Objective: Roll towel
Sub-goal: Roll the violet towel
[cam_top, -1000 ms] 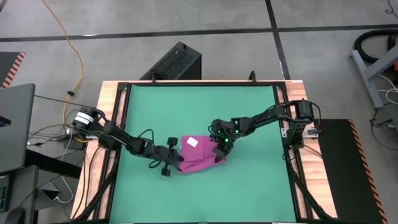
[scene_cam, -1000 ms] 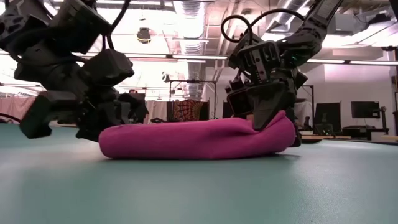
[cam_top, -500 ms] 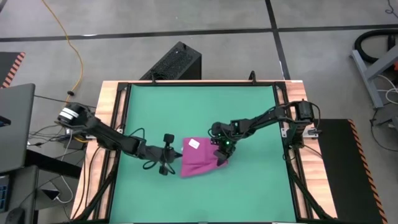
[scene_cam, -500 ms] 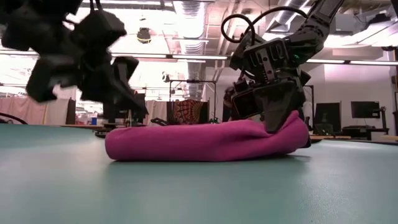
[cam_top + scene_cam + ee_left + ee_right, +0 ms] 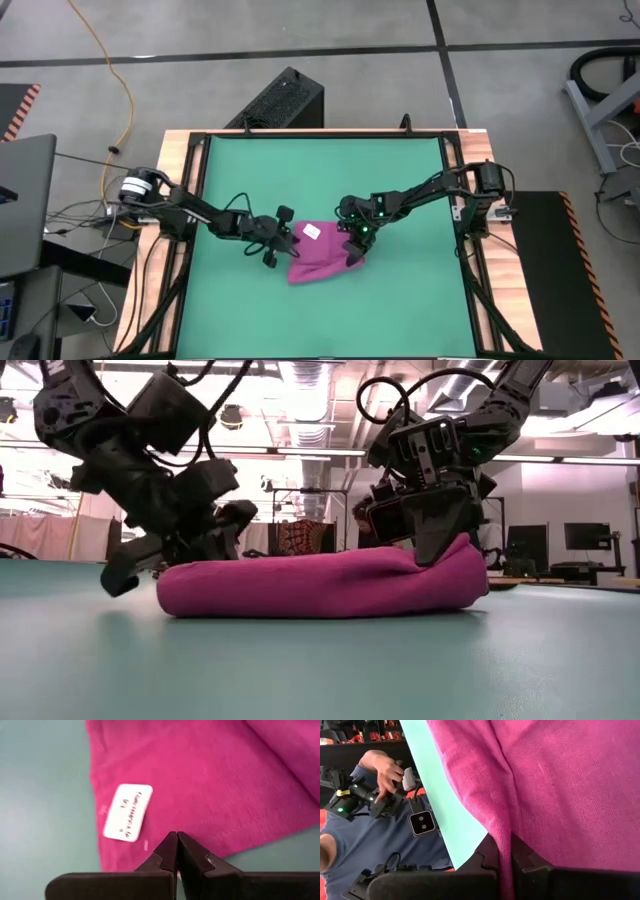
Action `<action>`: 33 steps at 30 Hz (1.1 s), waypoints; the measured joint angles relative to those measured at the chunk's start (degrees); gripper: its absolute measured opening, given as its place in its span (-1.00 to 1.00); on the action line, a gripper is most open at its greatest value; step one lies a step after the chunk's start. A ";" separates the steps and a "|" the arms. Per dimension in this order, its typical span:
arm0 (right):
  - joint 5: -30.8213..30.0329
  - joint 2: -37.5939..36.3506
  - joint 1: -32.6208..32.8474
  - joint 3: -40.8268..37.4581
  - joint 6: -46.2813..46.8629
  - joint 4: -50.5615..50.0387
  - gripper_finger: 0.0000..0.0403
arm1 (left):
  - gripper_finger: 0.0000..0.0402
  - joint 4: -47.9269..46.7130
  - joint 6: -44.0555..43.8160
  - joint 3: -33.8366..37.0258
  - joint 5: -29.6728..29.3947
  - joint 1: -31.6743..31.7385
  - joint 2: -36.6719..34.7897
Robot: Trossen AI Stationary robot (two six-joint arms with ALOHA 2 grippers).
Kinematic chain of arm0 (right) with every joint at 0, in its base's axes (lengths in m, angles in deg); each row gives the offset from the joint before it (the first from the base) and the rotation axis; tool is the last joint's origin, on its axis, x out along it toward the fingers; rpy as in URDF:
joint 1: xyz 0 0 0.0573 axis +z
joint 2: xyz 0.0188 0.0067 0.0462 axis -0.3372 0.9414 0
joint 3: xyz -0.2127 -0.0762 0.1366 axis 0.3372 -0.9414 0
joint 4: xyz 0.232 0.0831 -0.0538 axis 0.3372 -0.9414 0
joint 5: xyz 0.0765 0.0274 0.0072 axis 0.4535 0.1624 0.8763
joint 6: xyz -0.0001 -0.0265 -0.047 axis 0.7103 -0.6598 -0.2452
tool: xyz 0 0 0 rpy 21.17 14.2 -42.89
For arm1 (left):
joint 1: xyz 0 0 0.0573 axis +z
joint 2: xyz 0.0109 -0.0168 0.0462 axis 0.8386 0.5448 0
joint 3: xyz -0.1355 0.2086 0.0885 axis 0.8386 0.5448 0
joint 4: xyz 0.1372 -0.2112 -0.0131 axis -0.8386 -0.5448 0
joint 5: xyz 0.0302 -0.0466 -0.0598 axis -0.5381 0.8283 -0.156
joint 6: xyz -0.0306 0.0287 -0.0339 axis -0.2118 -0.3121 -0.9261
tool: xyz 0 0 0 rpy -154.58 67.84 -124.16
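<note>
Since a moment ago, the left gripper has swung back in toward the towel, and now it hangs just beside the towel's left edge, near the small white tag. Its two fingers are pressed tight together with nothing between them, so it is not holding any cloth. It looks ready to poke or tuck the edge.

The right gripper is squeezed shut on the towel's right end. A thin fold of pink cloth is pinched between its fingers. That end sits a bit higher than the rest, so the grip is likely there to lift and turn it over.

The towel lies on the green mat, a little below the middle. It is a thick folded lump, not a neat roll yet.
</note>
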 joint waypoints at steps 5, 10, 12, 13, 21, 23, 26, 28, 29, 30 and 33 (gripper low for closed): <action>-0.44 0.00 -0.02 -0.01 2.12 -0.07 -0.90 | -1.00 -1.16 -4.52 -0.13 1.88 0.04 2.13; -1.44 0.00 -0.02 0.00 5.74 -0.26 -0.90 | -1.00 0.28 -10.61 -0.28 5.39 -0.14 5.54; -1.65 0.00 -0.02 -0.01 7.05 -0.32 -0.90 | -1.00 0.47 -12.69 -0.26 5.57 -0.59 6.28; -1.70 0.00 -0.02 -0.01 7.96 -0.42 -0.90 | -1.00 0.53 -13.92 -0.33 5.70 -0.97 6.55; -1.91 0.00 0.06 -0.02 14.18 -1.06 -0.90 | -1.00 1.34 -25.71 0.62 4.19 -5.04 6.80; -2.12 0.00 0.39 0.00 14.21 -1.59 -0.90 | -1.00 1.49 -28.05 0.83 3.59 -6.09 6.80; -2.40 0.00 0.74 0.00 14.83 -2.14 -0.90 | -1.00 1.61 -31.29 0.92 2.99 -7.77 6.83; -2.40 0.00 0.76 -0.01 14.99 -2.06 -0.90 | -1.00 1.33 -32.98 0.93 2.61 -8.88 6.61; -2.40 0.00 0.76 -0.01 15.14 -2.21 -0.90 | -1.00 1.24 -33.73 1.01 2.36 -9.56 6.41; -2.36 0.00 0.72 -0.01 15.27 -2.36 -0.90 | -1.00 0.82 -34.60 1.04 2.11 -10.25 6.08; -2.23 0.00 0.55 0.00 15.30 -2.35 -0.90 | -1.00 -0.33 -36.36 1.20 0.78 -12.34 5.03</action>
